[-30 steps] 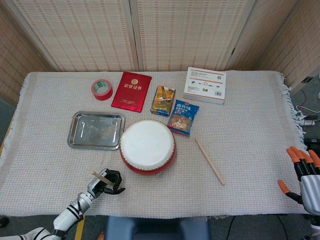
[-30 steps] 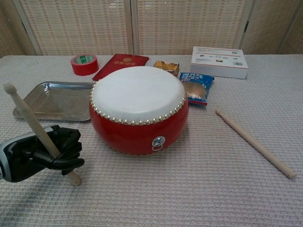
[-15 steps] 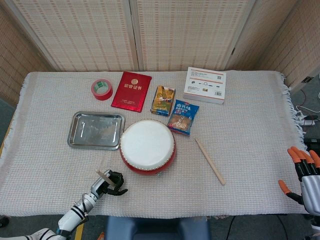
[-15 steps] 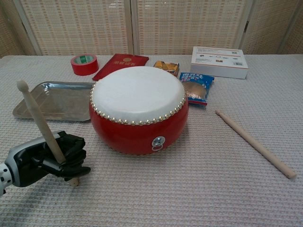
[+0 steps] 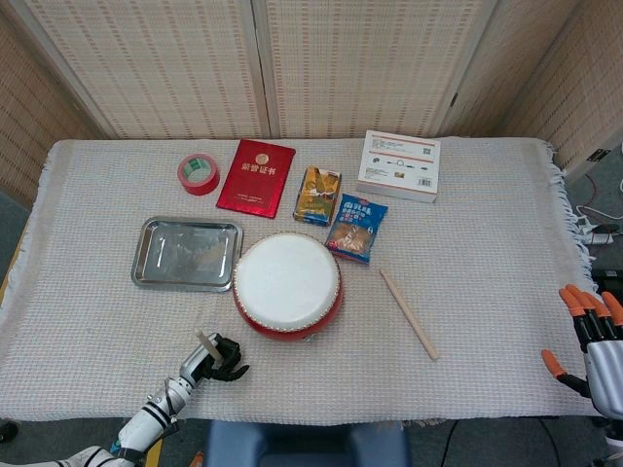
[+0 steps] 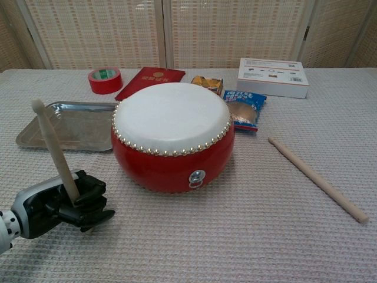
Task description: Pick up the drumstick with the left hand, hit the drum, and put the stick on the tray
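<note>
My left hand (image 6: pixel 65 203) (image 5: pixel 216 357), black-fingered, grips a wooden drumstick (image 6: pixel 55 148) (image 5: pixel 206 345) near its lower end, in front of the drum to its left. The stick points upward, tip leaning left. The red drum (image 6: pixel 172 135) (image 5: pixel 288 285) with a white skin sits mid-table. The steel tray (image 6: pixel 66 125) (image 5: pixel 187 253) lies left of the drum, holding nothing. A second drumstick (image 6: pixel 317 178) (image 5: pixel 409 313) lies flat to the drum's right. My right hand (image 5: pixel 587 341), orange-tipped, hangs open off the table's right edge.
Behind the drum lie a red tape roll (image 5: pixel 199 174), a red booklet (image 5: pixel 256 177), two snack packets (image 5: pixel 317 195) (image 5: pixel 356 229) and a white box (image 5: pixel 399 165). The table's front edge runs close below my left hand.
My left hand has moved down a little, and the stick still leans left, slightly less than before. The right hand has not moved.
</note>
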Motion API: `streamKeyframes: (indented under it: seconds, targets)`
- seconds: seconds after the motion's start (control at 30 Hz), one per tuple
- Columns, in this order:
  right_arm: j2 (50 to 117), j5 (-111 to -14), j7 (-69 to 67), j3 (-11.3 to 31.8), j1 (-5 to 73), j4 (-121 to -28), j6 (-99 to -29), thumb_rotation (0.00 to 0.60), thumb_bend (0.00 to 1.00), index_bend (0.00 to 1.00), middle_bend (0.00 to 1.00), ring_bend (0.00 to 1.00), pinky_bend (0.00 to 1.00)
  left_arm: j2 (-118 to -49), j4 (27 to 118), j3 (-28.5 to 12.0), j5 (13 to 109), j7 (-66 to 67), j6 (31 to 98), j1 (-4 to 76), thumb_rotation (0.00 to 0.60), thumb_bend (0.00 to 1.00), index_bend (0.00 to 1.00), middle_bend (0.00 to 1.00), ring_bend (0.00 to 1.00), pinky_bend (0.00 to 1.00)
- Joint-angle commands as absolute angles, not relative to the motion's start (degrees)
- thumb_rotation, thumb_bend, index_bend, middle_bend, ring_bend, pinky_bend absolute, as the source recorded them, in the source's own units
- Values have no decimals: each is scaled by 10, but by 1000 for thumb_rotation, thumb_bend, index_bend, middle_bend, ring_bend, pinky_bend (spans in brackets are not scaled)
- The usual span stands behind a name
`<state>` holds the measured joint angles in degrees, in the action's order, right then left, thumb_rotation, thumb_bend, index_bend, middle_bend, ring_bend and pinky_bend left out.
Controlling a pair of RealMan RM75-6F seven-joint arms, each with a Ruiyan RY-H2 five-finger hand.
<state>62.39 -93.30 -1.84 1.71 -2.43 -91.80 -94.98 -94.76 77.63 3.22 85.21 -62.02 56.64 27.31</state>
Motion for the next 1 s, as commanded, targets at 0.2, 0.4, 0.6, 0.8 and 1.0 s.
streamKeyframes:
  seconds: [0.2,0.4,0.6,0.8,1.0]
  targets:
    - [624,-936,-16,17,-24,-920,-951,600,262,0,59,0,8,-948,778,26,852,-601,582,264,600,682,1000,1000,1000,1000]
    - [624,-938,-17,17,-25,-922,-954,600,262,0,59,0,8,-917,813,25,872,-604,596,266,600,764,1000,1000,1000,1000]
    - [622,-942,-18,17,-25,-921,-957,600,262,0,59,0,8,-850,864,2,884,-543,613,282,600,801,1000,1000,1000,1000]
    - [622,-945,-22,20,-22,-918,-958,600,262,0,59,0,8,-800,890,-55,831,-349,607,308,600,811,1000,1000,1000,1000]
    - [619,-953,-20,23,-15,-918,-958,600,262,0,59,0,8,-821,866,-109,771,-67,635,340,600,811,1000,1000,1000,1000]
